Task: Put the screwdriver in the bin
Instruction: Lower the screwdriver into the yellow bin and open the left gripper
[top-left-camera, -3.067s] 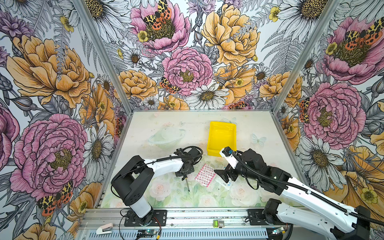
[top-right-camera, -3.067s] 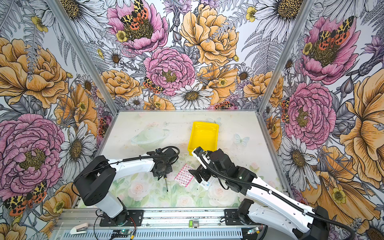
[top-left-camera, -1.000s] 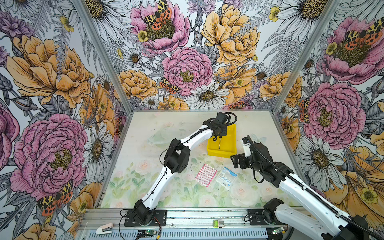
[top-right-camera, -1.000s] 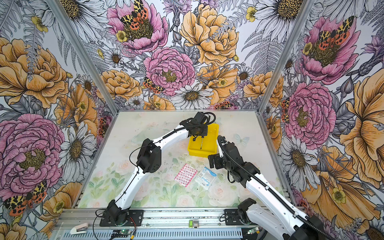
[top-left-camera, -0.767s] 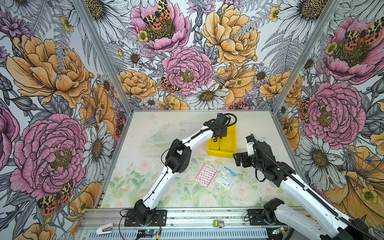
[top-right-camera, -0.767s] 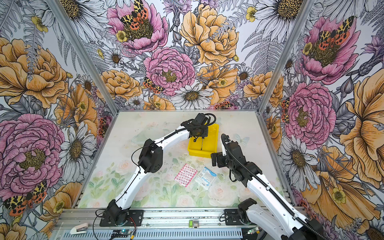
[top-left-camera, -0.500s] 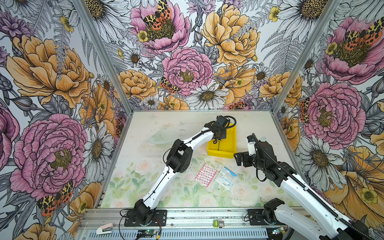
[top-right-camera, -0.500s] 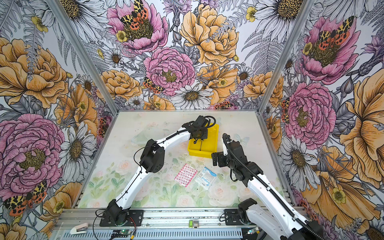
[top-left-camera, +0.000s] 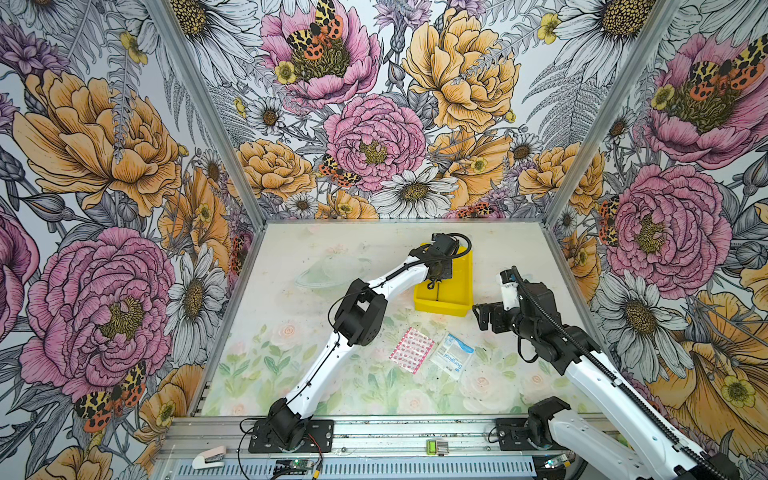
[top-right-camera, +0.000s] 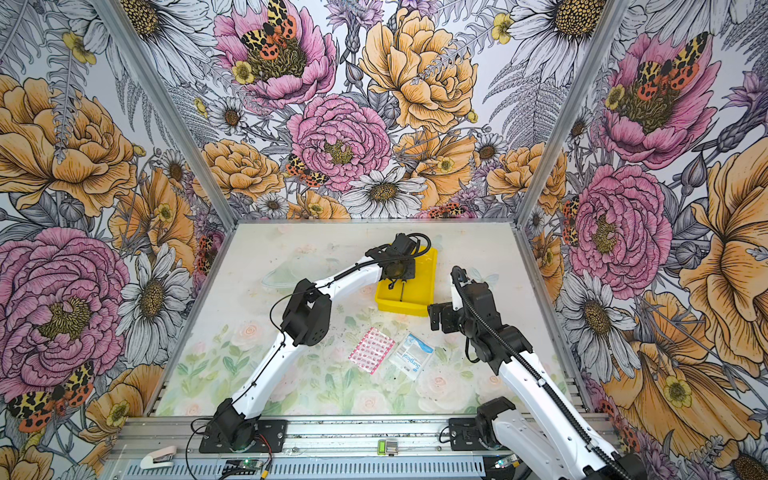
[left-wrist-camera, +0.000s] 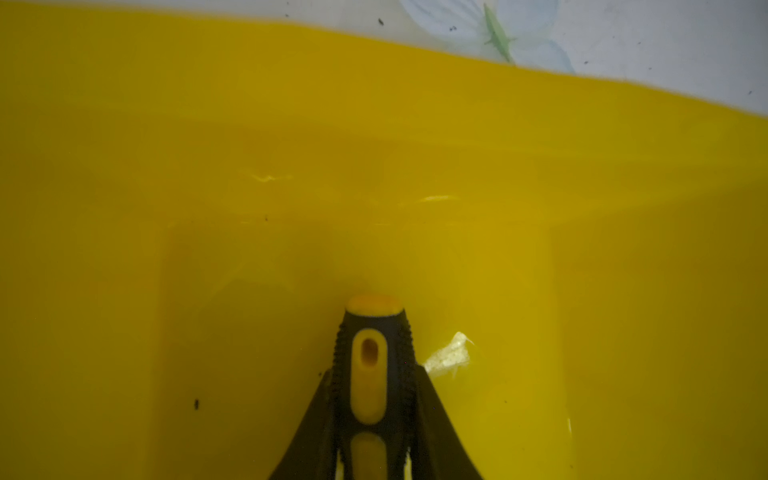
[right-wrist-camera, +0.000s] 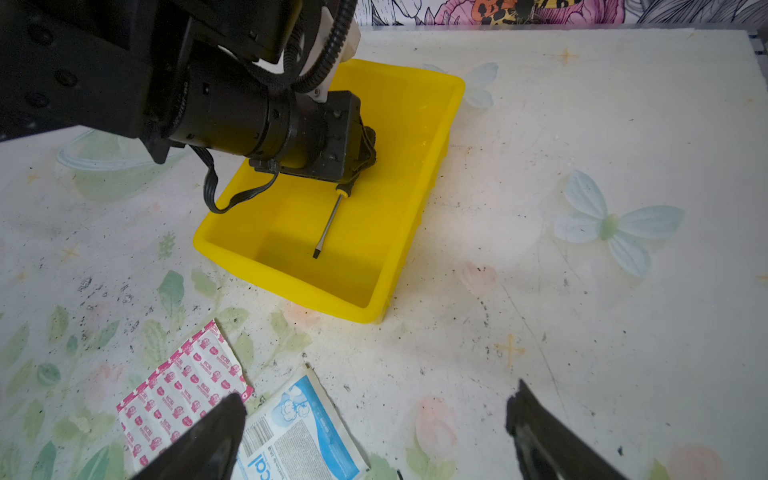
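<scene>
Left tool (top-left-camera: 434, 284): closed tight on the screwdriver (right-wrist-camera: 328, 224), one finger on each side of the black-and-yellow handle; it sits low inside the bin (top-left-camera: 440, 308), over the half farther from the robot.
Grip, left wrist view: the handle's yellow butt end sticks out past the dark fingers (left-wrist-camera: 316, 415), with the bin's yellow wall behind it.
Screwdriver: inside the bin's outline in both top views. The thin dark shaft runs out of the tool toward the bin's near end, and the flat tip is over the floor near that end. I cannot tell whether the tip touches the floor.
Bin: on the counter (top-left-camera: 291, 257) toward the back, right of centre, long side running away from the robot.
Right tool (right-wrist-camera: 376, 395): jaws wide apart and empty, raised over the counter just beside the bin's near right corner.
Pink-patterned packet (top-left-camera: 411, 350): flat on the counter, nearer the robot than the bin.
Blue-and-white packet (top-left-camera: 452, 355): just to the right of the pink one, edges about touching.
</scene>
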